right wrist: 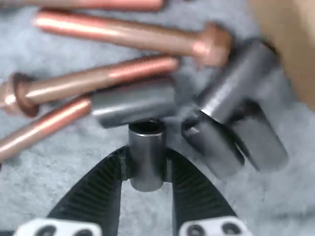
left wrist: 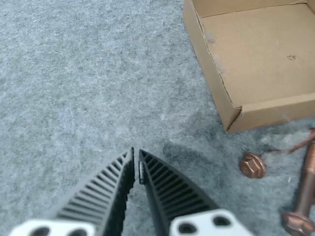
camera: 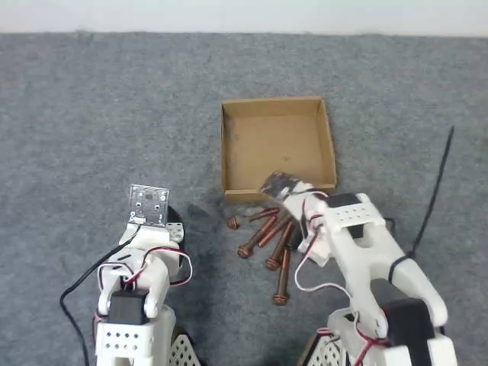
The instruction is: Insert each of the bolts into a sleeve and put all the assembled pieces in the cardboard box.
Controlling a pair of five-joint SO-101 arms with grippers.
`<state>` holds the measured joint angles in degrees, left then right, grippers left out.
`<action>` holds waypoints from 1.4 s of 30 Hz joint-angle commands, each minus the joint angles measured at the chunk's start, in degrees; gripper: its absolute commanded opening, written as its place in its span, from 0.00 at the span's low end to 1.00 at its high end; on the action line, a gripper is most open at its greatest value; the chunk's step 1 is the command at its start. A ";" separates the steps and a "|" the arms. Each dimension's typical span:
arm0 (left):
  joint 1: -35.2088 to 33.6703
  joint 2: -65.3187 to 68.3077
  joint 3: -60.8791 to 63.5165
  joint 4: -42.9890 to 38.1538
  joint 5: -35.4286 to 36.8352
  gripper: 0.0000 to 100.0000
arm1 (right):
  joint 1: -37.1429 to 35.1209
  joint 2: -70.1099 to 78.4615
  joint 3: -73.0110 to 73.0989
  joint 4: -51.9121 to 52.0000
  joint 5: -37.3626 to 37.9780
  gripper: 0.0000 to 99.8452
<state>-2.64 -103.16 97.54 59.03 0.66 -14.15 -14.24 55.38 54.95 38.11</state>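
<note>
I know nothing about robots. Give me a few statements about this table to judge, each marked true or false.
1. The brown cardboard box is empty. True.
2. The copper-coloured metal bolts lie inside the box. False: they lie on the grey table cover, outside it.
3. The right hand grips a short dark metal sleeve. True.
4. The left hand holds a bolt. False: it is shut on nothing, over the cover.

Left hand [left wrist: 136, 156] closed over grey carpet [left wrist: 74, 73], cardboard box [left wrist: 212, 81] corner, copper bolts [left wrist: 253, 165] nearby
</note>
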 commanded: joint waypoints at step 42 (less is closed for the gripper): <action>44.40 79.47 -46.73 -8.09 21.98 0.01 | 19.65 -4.97 -1.23 -7.08 -16.35 0.01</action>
<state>35.69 -30.99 54.11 55.34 20.00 4.66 -17.32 55.74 48.88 22.46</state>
